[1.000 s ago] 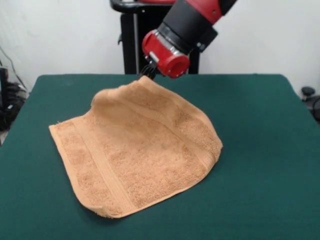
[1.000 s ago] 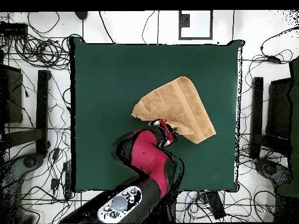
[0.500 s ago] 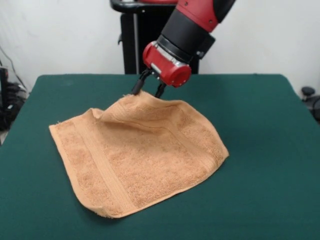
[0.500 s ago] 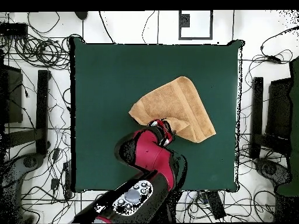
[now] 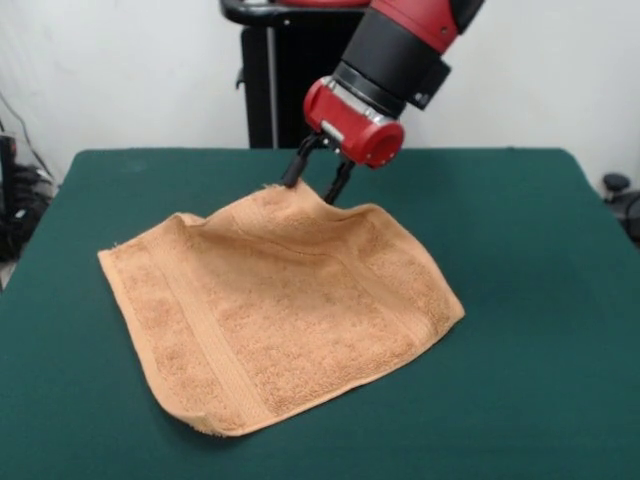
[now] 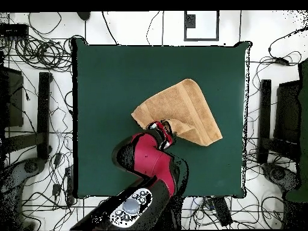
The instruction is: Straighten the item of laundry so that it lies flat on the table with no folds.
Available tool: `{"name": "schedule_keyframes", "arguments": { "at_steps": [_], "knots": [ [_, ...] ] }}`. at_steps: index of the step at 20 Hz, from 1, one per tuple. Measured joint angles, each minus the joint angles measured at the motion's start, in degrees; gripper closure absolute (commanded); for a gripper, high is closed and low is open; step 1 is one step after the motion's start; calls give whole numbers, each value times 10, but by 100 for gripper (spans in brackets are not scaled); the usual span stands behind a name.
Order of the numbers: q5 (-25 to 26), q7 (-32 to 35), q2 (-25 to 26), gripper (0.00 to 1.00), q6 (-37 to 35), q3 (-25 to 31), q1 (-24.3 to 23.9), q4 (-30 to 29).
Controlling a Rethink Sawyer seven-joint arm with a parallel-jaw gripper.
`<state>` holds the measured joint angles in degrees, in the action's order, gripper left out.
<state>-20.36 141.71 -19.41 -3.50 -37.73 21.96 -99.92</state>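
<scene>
Lowered towel (image 5: 280,315) edge, claw (image 5: 317,181) spread just above, possibly touching

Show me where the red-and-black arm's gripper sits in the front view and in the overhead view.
Front view: the gripper is upper centre, fingers apart over the far edge of the tan-orange terry-cloth towel.
Overhead view: the gripper is at centre, on the towel's lower edge.
Shared landmark: that towel edge on the dark green felt-covered table.

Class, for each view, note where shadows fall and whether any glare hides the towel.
Front view: soft, even light; the towel casts a thin dark shadow on the table along its near edge, no glare. Overhead view: flat light, no clear shadow, no glare.
</scene>
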Motion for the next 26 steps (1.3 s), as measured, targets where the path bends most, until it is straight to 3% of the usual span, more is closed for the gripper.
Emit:
{"name": "schedule_keyframes", "arguments": {
  "at_steps": [13,14,20,26],
  "knots": [
    [-2,0,6,0,-3,0,37,0],
    [-2,0,8,100,-3,-1,40,0],
    [-17,0,28,100,-3,-10,72,0],
    [-18,0,34,100,1,-10,72,0]
  ]
}}
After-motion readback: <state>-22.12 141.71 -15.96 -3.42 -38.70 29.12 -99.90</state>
